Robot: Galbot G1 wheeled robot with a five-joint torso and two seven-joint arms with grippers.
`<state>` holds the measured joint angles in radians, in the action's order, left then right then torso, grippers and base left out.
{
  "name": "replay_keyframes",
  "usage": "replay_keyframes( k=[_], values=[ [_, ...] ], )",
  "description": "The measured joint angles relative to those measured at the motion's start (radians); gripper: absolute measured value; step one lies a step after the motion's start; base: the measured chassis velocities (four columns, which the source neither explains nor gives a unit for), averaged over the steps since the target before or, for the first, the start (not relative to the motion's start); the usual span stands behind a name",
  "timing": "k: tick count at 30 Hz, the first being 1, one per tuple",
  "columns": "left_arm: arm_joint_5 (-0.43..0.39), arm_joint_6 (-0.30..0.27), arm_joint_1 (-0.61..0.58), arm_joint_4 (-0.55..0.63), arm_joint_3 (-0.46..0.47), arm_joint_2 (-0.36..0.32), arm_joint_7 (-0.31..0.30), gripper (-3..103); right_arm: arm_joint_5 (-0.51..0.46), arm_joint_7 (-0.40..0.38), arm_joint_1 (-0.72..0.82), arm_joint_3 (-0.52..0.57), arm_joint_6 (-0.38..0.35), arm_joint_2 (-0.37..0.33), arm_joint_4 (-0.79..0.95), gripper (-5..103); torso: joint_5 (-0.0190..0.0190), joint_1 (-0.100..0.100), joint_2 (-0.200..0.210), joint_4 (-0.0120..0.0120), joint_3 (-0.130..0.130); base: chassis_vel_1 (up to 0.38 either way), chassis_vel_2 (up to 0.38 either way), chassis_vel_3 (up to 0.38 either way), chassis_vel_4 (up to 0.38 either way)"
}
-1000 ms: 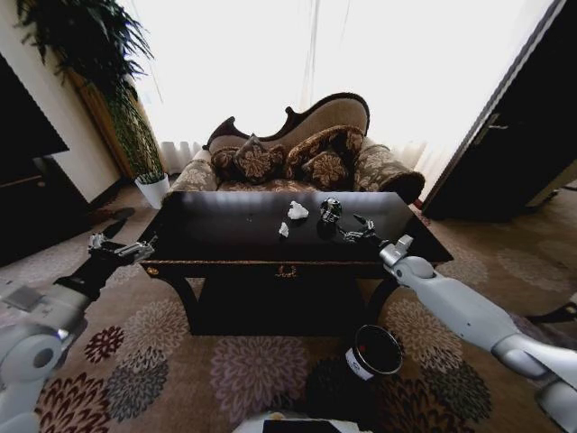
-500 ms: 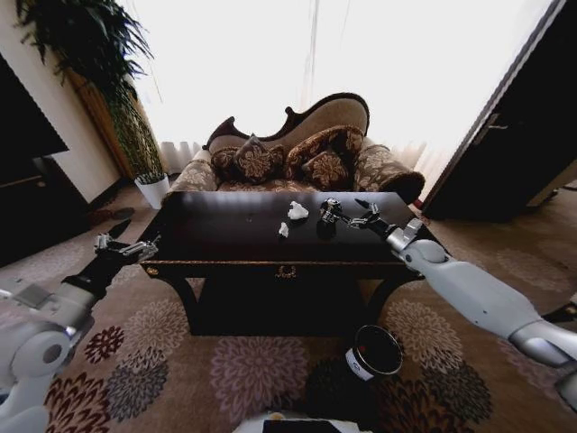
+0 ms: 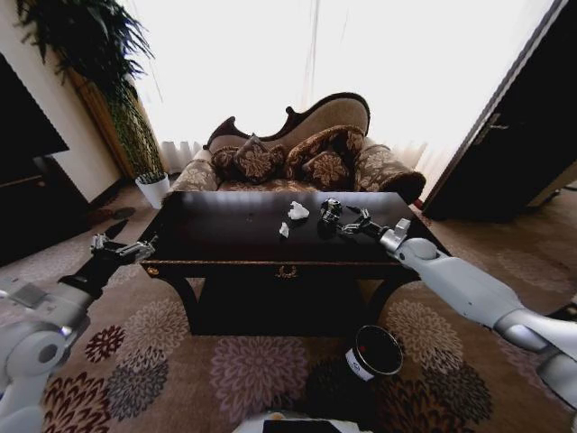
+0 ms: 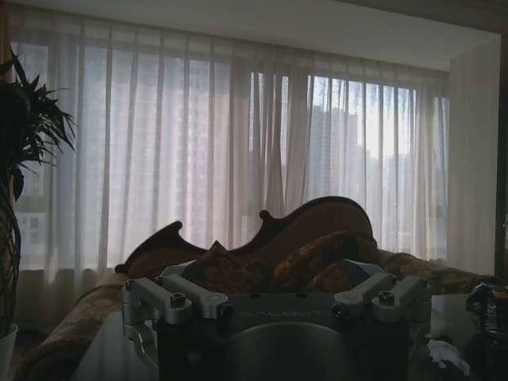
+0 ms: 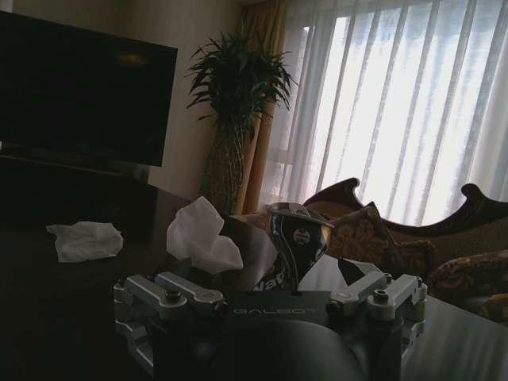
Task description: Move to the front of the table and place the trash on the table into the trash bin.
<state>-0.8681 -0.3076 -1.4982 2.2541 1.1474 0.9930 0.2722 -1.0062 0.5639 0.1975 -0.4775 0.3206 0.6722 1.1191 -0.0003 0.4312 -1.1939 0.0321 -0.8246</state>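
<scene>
Right gripper [image 3: 351, 224] hovers over the table [image 3: 225, 236] at centre frame, fingers parted and empty, the crushed can [image 3: 330, 210] just to its upper left. Two paper scraps [image 3: 297, 211] lie left of that. "GALBOT" reads on the gripper body in the right wrist view. Trash bin [image 3: 373, 352] stands lower right, on the carpet. Left gripper [image 3: 126, 247], fingers apart, waits at the left edge.
</scene>
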Motion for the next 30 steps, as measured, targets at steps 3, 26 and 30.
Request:
replay_keyframes(
  k=[3, 26, 30],
  values=[
    [0.003, 0.0, 0.006, -0.002, -0.012, 0.002, 0.0, 100, 0.0, 0.011, -0.009, -0.004, -0.014, -0.002, -0.015, 100, 0.0001, 0.0, 0.0, 0.0003, 0.0, 0.0, 0.0, 0.0, 0.0],
    [0.007, 0.004, 0.017, -0.02, -0.023, 0.001, 0.004, 100, -0.065, 0.031, -0.106, -0.104, -0.067, 0.043, -0.017, 100, 0.0, 0.0, 0.0, 0.0001, 0.0, 0.0, 0.0, 0.0, 0.0],
    [0.007, 0.004, 0.017, -0.021, -0.023, -0.002, 0.005, 100, -0.051, 0.026, -0.108, -0.111, -0.066, 0.053, -0.042, 100, 0.0002, 0.0, 0.0, 0.0003, 0.0, 0.0, 0.0, 0.0, 0.0]
  ],
)
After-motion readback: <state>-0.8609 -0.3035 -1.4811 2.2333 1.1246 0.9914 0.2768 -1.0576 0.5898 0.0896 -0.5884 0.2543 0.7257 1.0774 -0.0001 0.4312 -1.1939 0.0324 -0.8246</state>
